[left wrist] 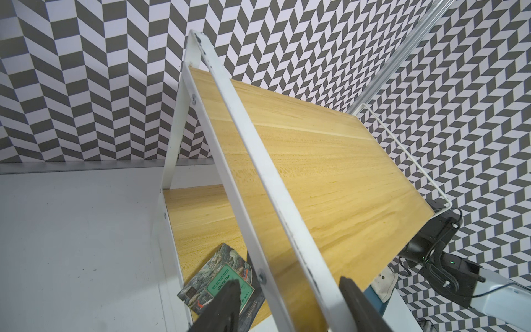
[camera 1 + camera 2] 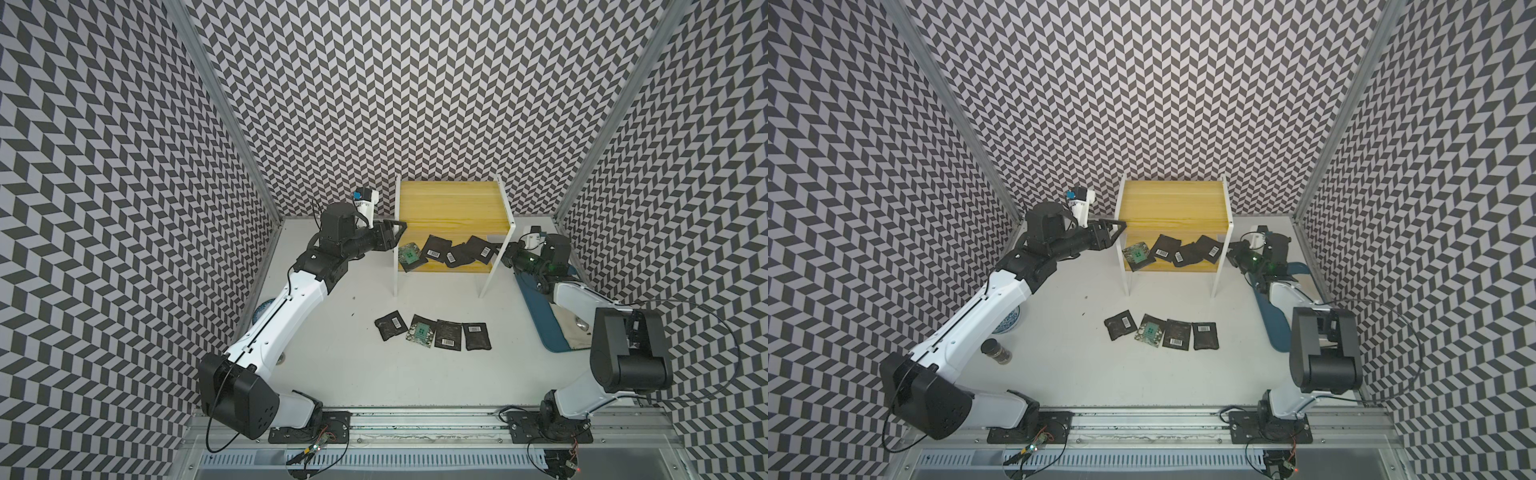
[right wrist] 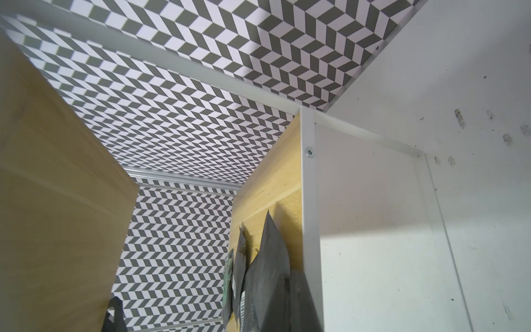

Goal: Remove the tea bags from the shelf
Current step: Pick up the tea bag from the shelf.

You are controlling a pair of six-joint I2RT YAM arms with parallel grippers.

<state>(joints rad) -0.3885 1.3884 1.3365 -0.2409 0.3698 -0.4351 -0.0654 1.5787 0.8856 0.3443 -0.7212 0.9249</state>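
Beside the right claw, rightmost tea bag on the shelf

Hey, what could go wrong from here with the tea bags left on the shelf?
The right gripper is shut beside overlapping tea bags on the shelf; pulling one may drag its neighbours off. It reaches past the white side panel, so withdrawing could snag it, though the left gripper holds the shelf.
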